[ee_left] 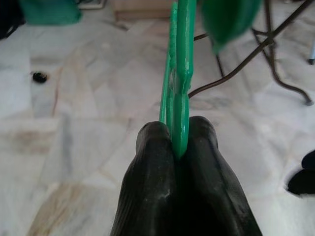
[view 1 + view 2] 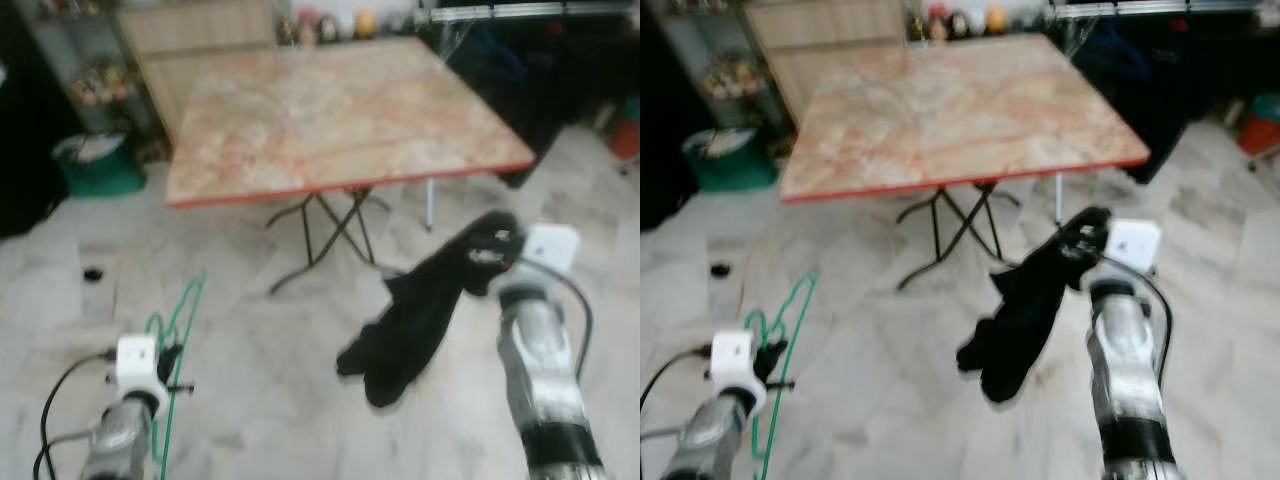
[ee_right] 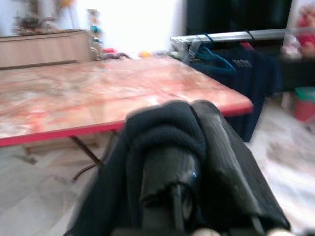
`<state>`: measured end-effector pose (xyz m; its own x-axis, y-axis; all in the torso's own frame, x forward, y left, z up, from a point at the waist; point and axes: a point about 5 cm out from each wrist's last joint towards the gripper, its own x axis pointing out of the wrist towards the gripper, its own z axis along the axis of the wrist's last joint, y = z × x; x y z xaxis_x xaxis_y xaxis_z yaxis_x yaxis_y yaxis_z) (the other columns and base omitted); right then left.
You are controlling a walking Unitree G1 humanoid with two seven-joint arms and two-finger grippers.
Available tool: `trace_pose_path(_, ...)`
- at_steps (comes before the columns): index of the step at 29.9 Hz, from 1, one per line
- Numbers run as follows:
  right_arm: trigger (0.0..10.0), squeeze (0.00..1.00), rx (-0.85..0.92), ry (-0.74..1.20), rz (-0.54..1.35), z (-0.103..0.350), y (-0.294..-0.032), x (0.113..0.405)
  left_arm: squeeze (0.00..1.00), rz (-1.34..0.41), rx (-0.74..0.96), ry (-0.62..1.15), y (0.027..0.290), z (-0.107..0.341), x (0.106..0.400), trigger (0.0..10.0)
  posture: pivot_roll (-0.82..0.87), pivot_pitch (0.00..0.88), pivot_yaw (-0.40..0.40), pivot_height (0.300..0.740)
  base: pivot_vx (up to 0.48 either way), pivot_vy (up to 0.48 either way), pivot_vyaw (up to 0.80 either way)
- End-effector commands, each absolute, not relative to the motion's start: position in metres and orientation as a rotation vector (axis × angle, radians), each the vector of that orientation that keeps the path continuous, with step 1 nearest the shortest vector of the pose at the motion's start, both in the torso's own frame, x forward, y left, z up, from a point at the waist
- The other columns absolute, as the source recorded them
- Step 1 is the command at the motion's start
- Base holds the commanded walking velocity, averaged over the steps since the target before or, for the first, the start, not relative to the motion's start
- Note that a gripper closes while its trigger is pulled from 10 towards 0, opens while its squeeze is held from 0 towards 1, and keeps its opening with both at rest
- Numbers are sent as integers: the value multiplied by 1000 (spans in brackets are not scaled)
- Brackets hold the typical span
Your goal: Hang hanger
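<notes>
Between the two black fingers (image 1: 152, 167) of the left gripper (image 2: 172, 362), a green hanger (image 2: 178, 330) was pinched tight; the wrist view showed the fingers pressed against both faces of the plastic. The hanger stood near the left of the scene, high over the marbled floor (image 2: 270, 400), rising above the gripper. On the right, the right gripper (image 2: 490, 250) was clenched on a black garment (image 2: 415, 320), which draped over its fingers and hung down toward the floor. Both grippers were well apart. Farther off stood a folding table (image 2: 340, 115) with a reddish marbled top and red edge, on crossed metal legs (image 2: 330, 235). Far right, a metal rail (image 3: 226, 37) carried dark clothes (image 3: 246, 73).
</notes>
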<state>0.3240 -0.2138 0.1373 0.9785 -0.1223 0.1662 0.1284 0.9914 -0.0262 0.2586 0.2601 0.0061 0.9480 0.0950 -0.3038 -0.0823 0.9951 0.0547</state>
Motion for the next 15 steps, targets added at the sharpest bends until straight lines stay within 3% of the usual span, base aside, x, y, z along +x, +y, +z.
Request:
trace_pose_path(1,10000,0,-48,-212,-134,152,-217,328,0,86,30,362,253,-7,250,10000,79,0,39,740,240,0,0)
trace_pose_path(5,10000,0,-46,-210,-125,152,-214,329,0,94,21,389,256,-12,243,10000,84,0,38,740,242,0,0)
trace_pose_path(11,10000,0,-40,-209,-117,152,-210,329,0,140,6,452,293,-16,219,10000,85,0,38,740,285,0,0)
trace_pose_path(15,10000,0,-40,-209,-117,152,-210,329,0,140,6,452,293,-16,219,10000,85,0,38,740,311,0,0)
